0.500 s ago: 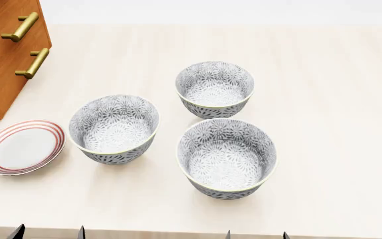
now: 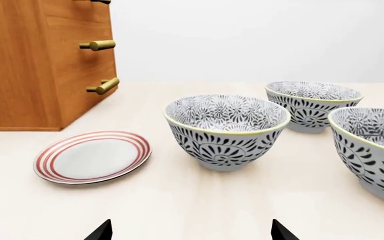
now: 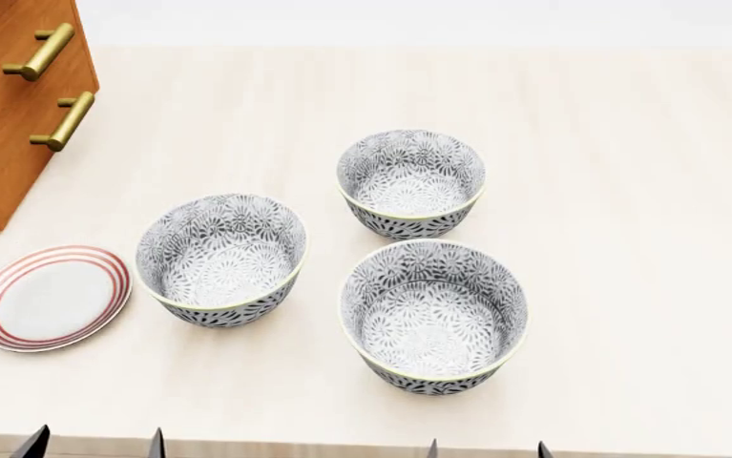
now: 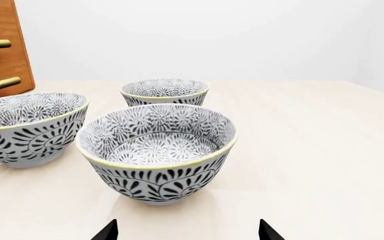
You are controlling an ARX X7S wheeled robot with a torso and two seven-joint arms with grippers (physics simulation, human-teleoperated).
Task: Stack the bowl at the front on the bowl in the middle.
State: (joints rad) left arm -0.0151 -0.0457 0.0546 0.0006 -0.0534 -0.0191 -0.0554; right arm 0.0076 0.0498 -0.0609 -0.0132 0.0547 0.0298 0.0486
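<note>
Three patterned grey-and-white bowls stand upright on the pale table. The front bowl [image 3: 434, 317] [image 4: 157, 150] is nearest me, directly ahead of my right gripper [image 3: 488, 448] [image 4: 187, 232], which is open and empty at the table's near edge. In depth, the middle bowl [image 3: 220, 260] [image 2: 227, 131] [image 4: 28, 127] stands to the left. It is ahead of my left gripper [image 3: 95, 447] [image 2: 192, 232], also open and empty. The far bowl [image 3: 411, 183] [image 2: 313, 104] [image 4: 165, 92] stands behind. Only the fingertips of both grippers show.
A red-rimmed white plate [image 3: 50, 298] [image 2: 91, 156] lies left of the middle bowl. A wooden cabinet [image 3: 10, 105] [image 2: 38, 65] with brass handles stands at the back left. Bare tabletop [image 3: 646, 239] stretches to the right.
In the head view, the bowls and plate appear a little lower in the frame. They have moved slightly, and both grippers remain at the near edge.
</note>
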